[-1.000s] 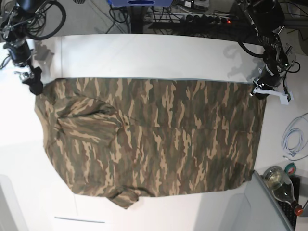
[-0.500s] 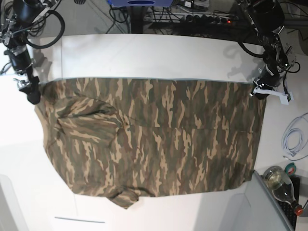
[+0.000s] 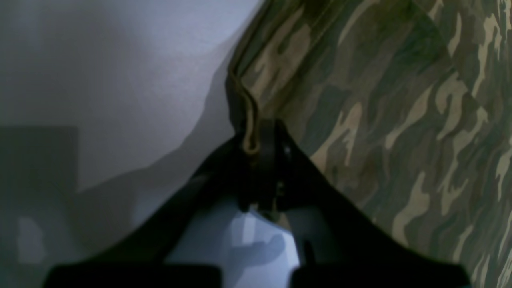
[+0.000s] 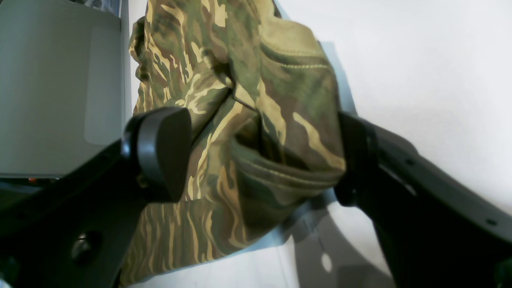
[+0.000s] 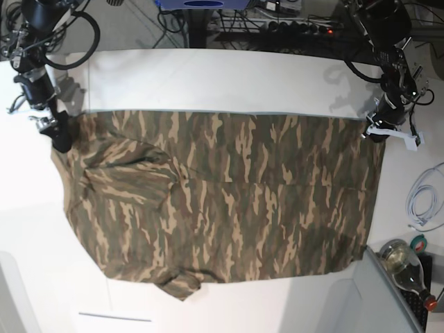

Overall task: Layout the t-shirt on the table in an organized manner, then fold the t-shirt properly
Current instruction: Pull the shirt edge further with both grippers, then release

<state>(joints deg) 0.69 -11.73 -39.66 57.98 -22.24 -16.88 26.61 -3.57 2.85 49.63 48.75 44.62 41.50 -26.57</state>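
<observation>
Left fingers (image 3: 260,160) pinching t-shirt (image 5: 222,201) hem, right fingers (image 4: 160,148) wide around its corner

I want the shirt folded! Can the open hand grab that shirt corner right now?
Probably yes. The right hand is open with a bunched corner of the t-shirt sitting between its fingers, and nothing else is in the way.

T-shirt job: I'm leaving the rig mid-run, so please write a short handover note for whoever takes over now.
Left gripper: shut on the t-shirt, pinching its edge at one far corner.
Right gripper: open, jaws straddling bunched cloth at the other far corner, not clamped.
T-shirt lies spread across the table, far edge straight; one sleeve rumpled, a small fold at the near edge.
Done: rough layout.
Left: smooth out, then fold.
</observation>
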